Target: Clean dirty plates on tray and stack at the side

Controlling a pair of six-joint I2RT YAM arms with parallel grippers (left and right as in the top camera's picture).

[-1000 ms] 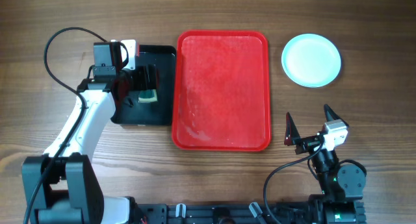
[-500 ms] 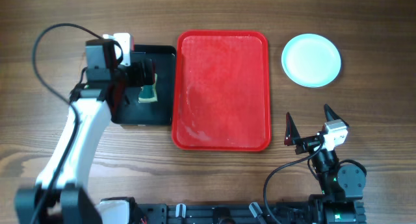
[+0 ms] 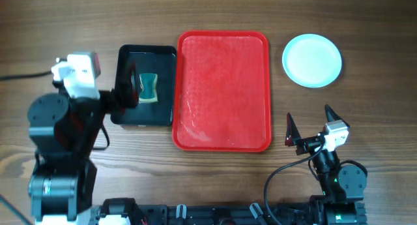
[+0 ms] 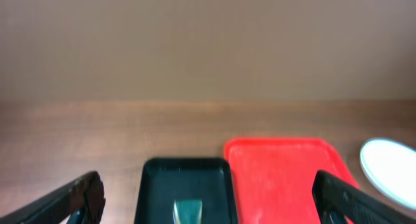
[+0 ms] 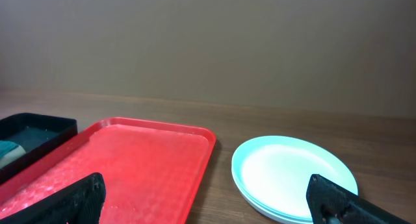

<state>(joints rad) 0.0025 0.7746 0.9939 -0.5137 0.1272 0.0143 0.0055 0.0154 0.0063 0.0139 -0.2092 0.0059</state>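
Overhead first: the red tray (image 3: pixel 221 88) is seen bare of crockery, with only a pale wet sheen across it. The plates (image 3: pixel 312 60) are found stacked on the table (image 3: pixel 365 16), apart from the tray and off its far right corner. The sponge (image 3: pixel 149 88) is lying in the black tray (image 3: pixel 159 114), just beside the red one. The left gripper (image 3: pixel 128 91) is held over that black tray's outer edge. Against the dark plastic its jaws can hardly be made out from here, so nothing is claimed on them from this angle. The right gripper (image 3: pixel 309 120) is parked near the table's front edge, jaws spread wide, nothing between them.

Left wrist view now: the fingers (image 4: pixel 71 201) are caught at opposite edges of the frame, so a full spread is confirmed and nothing is held. Sponge, black tray and red tray are lined up ahead.

Right wrist view: the fingers (image 5: pixel 75 198) are splayed and empty here too. What is offered here and denied from above is the stack's side, where layered rims are visible, at least two, perhaps three.

The work is judged all but finished, with pulling clear as the step in hand. It would be done well with jaws open, paths routed away from the stack so it is not nudged, and the sponge left in its tray.
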